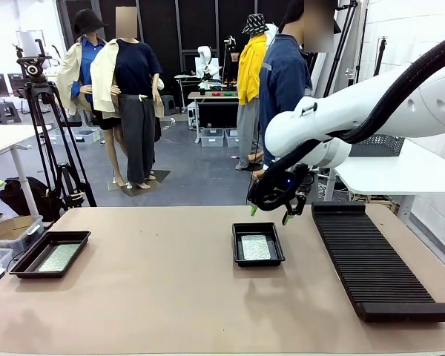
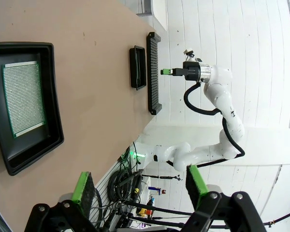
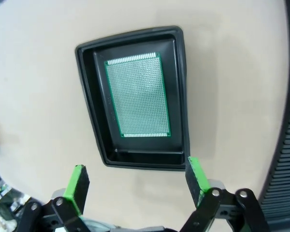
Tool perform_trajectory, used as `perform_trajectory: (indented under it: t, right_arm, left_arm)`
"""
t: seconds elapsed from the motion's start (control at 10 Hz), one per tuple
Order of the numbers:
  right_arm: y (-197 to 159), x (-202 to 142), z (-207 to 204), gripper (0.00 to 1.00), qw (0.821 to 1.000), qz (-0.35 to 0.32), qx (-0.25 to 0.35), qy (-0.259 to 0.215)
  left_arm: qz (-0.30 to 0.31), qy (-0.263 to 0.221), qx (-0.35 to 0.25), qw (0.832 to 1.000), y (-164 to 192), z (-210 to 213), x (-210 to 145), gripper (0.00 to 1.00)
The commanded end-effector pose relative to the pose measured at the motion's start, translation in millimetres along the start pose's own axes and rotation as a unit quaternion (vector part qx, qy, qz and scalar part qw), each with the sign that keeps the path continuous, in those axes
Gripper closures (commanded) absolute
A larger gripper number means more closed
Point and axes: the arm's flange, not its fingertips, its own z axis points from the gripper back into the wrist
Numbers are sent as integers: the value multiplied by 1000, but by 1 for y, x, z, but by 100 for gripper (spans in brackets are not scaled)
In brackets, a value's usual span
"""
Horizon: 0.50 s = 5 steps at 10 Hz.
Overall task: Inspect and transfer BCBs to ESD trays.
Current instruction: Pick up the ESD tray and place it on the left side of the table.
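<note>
Two black ESD trays lie on the tan table, each with one green BCB flat inside. The centre tray (image 1: 236, 245) holds a board (image 1: 256, 247). My right gripper (image 1: 271, 215) hovers open just above its far edge. In the right wrist view this tray (image 3: 89, 92) and its board (image 3: 139, 95) lie ahead of the empty open gripper (image 3: 135, 176). The left tray (image 1: 22, 265) holds another board (image 1: 59, 257). My left gripper (image 2: 139, 182) is open and empty, off to the left of that tray (image 2: 55, 106) and its board (image 2: 21, 99).
A long black ribbed rack (image 1: 371, 256) lies on the table's right side, beside the centre tray. A person (image 1: 282, 81) stands beyond the far edge, behind my right arm. Boxes sit off the table's left edge. Bare tabletop stretches between the two trays.
</note>
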Motion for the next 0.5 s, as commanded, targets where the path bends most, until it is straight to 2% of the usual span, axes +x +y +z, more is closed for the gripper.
perform_trajectory:
  t: [0.0,0.2,0.4]
  right_arm:
    - [-25,-13,24,0,999,7,49,-10]
    - [-50,-19,49,0,996,7,85,-29]
    - [-80,-24,69,0,994,25,100,-39]
  left_arm:
    - [1,-12,12,1000,-25,-28,-8,0]
    - [5,-21,13,1000,-49,-54,-5,0]
    - [5,-9,5,1000,-70,-79,-1,0]
